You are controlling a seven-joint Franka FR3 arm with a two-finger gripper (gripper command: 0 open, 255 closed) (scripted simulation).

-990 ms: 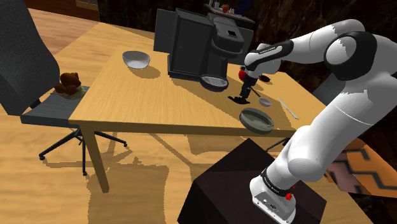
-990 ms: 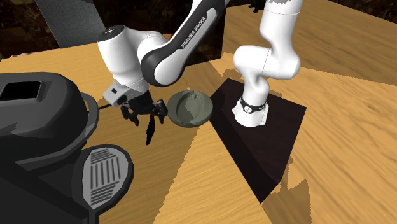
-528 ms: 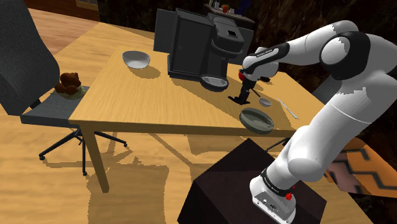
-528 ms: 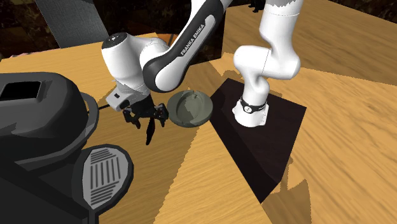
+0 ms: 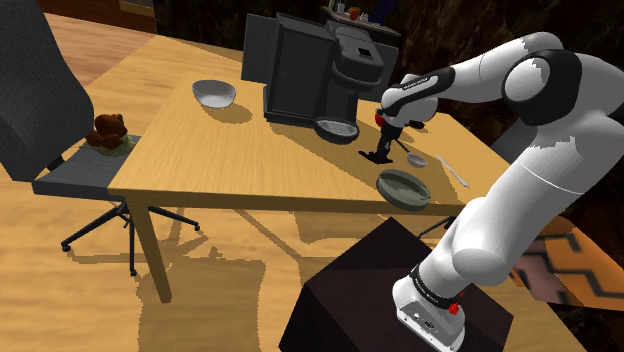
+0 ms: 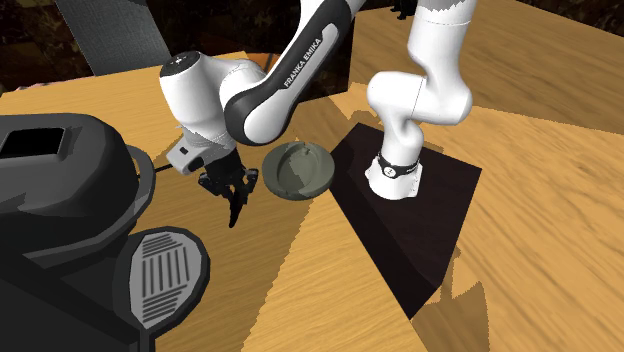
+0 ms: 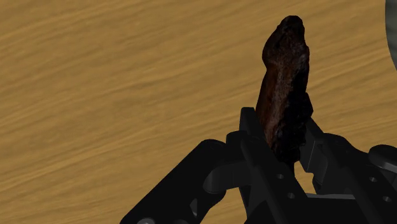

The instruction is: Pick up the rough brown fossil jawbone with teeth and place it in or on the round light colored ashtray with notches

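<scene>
The gripper (image 7: 286,145) clamps the rough dark brown jawbone (image 7: 284,83) between its fingers, near the round grey ashtray (image 5: 403,189) that sits on the wooden tabletop (image 5: 230,150), near a black coffee machine (image 5: 305,70).

White Franka arm (image 6: 420,95) on its black box stand (image 6: 440,215), seen from across the room: glossy, rounded white shells, link after link, parted by dark grey joint rings. Just above the stand, a black collar (image 6: 398,166) with small white print circles the foot of the arm. A red dot (image 5: 453,309) marks the white base plate beside it. Farther from the stand, dark capitals reading FRANKA EMIKA (image 6: 306,48) run along one white link. At the end farthest from the stand sits a small white block (image 6: 184,152) with dark spots, a red spot (image 5: 380,117) close by, then the all-black two-finger gripper (image 6: 236,188), angular and matte.
</scene>
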